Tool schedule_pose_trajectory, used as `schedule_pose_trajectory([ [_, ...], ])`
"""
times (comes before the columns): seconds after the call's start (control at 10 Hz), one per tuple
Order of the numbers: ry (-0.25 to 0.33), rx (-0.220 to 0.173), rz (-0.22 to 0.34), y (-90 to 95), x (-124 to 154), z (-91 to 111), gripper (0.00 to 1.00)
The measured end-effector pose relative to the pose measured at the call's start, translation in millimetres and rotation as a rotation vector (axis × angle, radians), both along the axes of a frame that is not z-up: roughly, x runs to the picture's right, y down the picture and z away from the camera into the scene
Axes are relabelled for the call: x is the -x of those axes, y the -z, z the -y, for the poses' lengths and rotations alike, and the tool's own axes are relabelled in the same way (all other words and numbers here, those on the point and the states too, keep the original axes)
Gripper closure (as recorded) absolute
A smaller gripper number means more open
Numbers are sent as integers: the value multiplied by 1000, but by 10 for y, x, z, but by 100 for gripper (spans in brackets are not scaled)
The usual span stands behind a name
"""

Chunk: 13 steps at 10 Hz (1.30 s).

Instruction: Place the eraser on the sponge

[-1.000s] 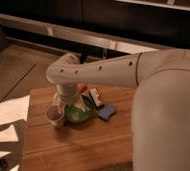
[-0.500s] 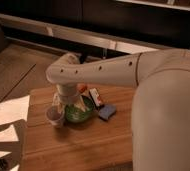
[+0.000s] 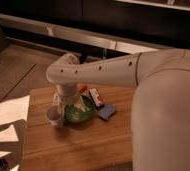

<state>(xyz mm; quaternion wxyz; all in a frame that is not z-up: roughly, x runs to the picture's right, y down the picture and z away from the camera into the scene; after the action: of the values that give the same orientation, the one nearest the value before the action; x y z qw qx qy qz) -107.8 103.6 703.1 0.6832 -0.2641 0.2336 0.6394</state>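
The eraser (image 3: 95, 96), a small dark block with a white face, lies on the wooden table (image 3: 88, 145) just right of the green bowl (image 3: 79, 114). The blue-purple sponge (image 3: 107, 111) lies flat in front of it, slightly to the right, close to the eraser. My white arm reaches in from the right, and its gripper (image 3: 64, 106) hangs down over the bowl's left rim, left of the eraser and the sponge. Nothing shows in its grasp.
A small pale cup (image 3: 55, 115) stands left of the bowl, next to the gripper. An orange-red item (image 3: 82, 88) lies behind the bowl. Bright patches of light lie on the floor off the table's left edge. My arm's bulk covers the right side.
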Motion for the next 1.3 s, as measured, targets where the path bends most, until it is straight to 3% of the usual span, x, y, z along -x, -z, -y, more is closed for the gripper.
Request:
schedule_pose_trajectory([
  [0.8, 8, -11, 3, 10, 15, 25, 35],
  [1.0, 90, -90, 31, 20, 173, 200, 35],
  [1.1, 164, -157, 43, -10, 174, 390, 35],
  [1.3, 256, -257, 26, -122, -84, 802, 35],
])
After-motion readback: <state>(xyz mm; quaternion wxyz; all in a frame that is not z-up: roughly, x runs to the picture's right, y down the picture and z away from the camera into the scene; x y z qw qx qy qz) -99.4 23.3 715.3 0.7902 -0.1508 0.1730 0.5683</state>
